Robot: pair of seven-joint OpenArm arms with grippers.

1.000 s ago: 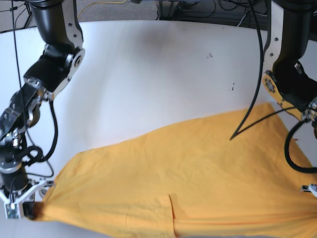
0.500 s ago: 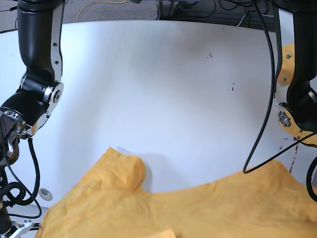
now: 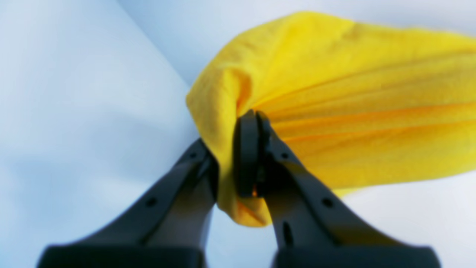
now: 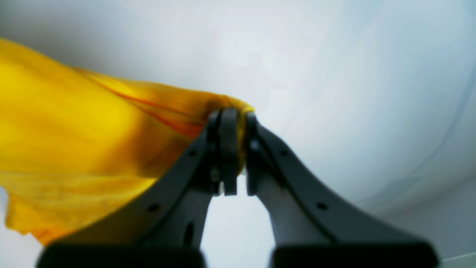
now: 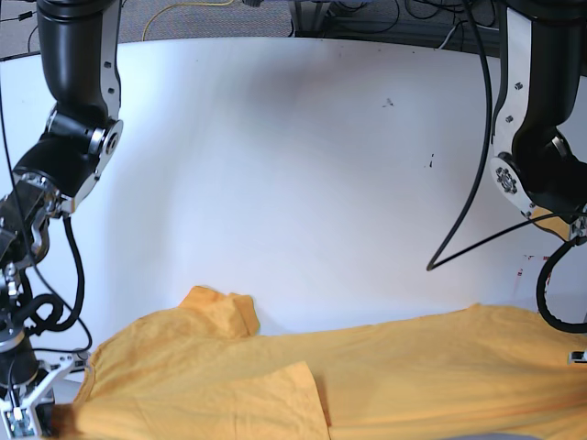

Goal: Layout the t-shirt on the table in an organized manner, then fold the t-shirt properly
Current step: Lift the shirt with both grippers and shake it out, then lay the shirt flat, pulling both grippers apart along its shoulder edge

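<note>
The orange-yellow t-shirt (image 5: 385, 376) lies stretched along the near edge of the white table (image 5: 275, 165), with one sleeve (image 5: 220, 310) bunched up at its far left. In the left wrist view my left gripper (image 3: 248, 118) is shut on a gathered fold of the t-shirt (image 3: 353, 93). My right gripper (image 4: 232, 115) pinches a corner of the t-shirt (image 4: 93, 126), its jaws closed on the cloth. In the base view the right gripper (image 5: 46, 414) sits at the bottom left by the shirt's corner. The left gripper is cut off by that view's right edge.
The left arm (image 5: 541, 174) stands at the right with a black cable (image 5: 463, 220) looping over the table. The right arm (image 5: 69, 147) rises at the left. Small dark marks (image 5: 389, 102) dot the far tabletop. Wires lie beyond the back edge (image 5: 229, 14).
The t-shirt has come down and toward the near edge, from a raised slanted spread to a low band. A sleeve now lies bunched at the left. Both grippers stay shut.
</note>
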